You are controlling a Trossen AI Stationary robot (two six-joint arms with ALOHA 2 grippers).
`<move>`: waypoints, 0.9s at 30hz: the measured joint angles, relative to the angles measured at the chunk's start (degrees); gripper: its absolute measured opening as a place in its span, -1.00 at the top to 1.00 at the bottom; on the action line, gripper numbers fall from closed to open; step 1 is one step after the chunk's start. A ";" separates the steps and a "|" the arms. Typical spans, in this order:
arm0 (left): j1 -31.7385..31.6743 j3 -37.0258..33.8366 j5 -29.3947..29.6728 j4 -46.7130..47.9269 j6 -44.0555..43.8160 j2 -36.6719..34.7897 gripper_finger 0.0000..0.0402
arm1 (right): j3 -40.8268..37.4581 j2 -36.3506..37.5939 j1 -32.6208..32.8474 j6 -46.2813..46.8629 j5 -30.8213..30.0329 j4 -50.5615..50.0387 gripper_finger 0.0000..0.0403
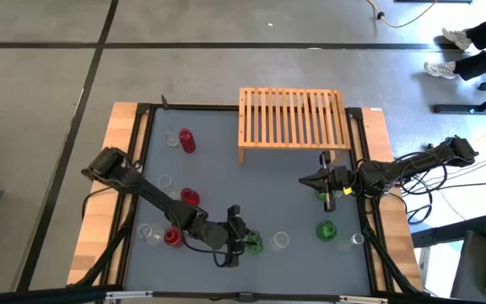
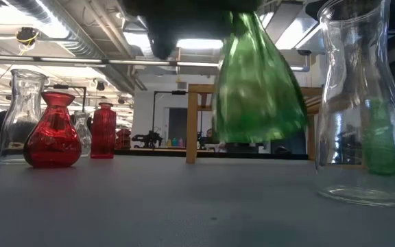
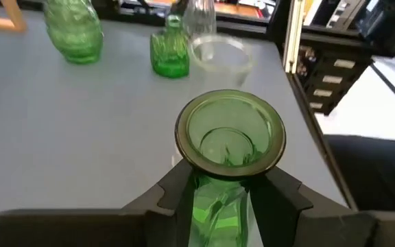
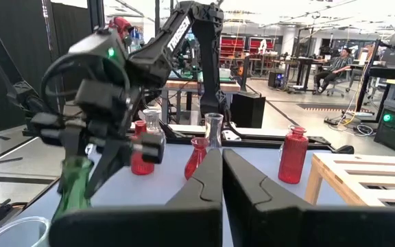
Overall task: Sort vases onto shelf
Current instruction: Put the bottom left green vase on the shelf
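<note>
From above, the left gripper (image 1: 245, 243) is near the front edge of the gray tabletop (image 1: 251, 181), and its fingers are clamped on a green vase (image 1: 252, 244). The right gripper (image 1: 308, 179) is out over the tabletop, just in front of the wooden shelf (image 1: 293, 117), which sits at the back with nothing on its slats. A second green vase (image 1: 326, 229) stands near the right front corner, with a clear vase (image 1: 280, 240) beside it. A red vase (image 1: 187, 141) stands at the back left, and two more red ones sit near the left arm. From the low view, the held green vase (image 2: 256, 82) hangs tilted with its bottom above the tabletop. A big clear vase (image 2: 358, 103) stands close by on the right, and a round red vase (image 2: 52, 134) stands on the left in front of a tall red vase (image 2: 103, 130). From the left wrist view, the two dark fingers (image 3: 274, 195) squeeze the green vase (image 3: 230, 137) just under its open rim. From the right wrist view, the right arm's own fingers (image 4: 252, 182) are pressed together and hold nothing, and the left arm is holding the green vase (image 4: 74, 186) farther off.
</note>
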State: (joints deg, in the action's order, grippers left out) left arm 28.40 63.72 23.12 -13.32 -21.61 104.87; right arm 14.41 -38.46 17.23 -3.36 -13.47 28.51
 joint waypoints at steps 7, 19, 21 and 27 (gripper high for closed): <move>-1.26 0.04 1.85 5.20 1.42 -8.44 0.44 | -0.02 0.00 -0.02 0.00 0.00 0.05 1.00; -13.10 0.07 -0.56 16.57 5.24 -21.05 0.44 | -0.02 0.00 0.00 1.60 -5.88 1.18 1.00; -15.92 0.09 -2.83 17.27 6.18 -22.00 0.44 | -0.02 0.00 -0.01 1.58 -7.44 1.32 1.00; -25.19 3.60 -6.62 23.13 12.57 -22.74 0.44 | -0.02 0.00 0.00 2.97 -14.15 1.68 1.00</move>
State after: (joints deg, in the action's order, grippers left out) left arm 3.21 67.32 16.50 9.80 -9.04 82.13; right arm 14.39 -38.46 17.23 -0.39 -27.62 30.20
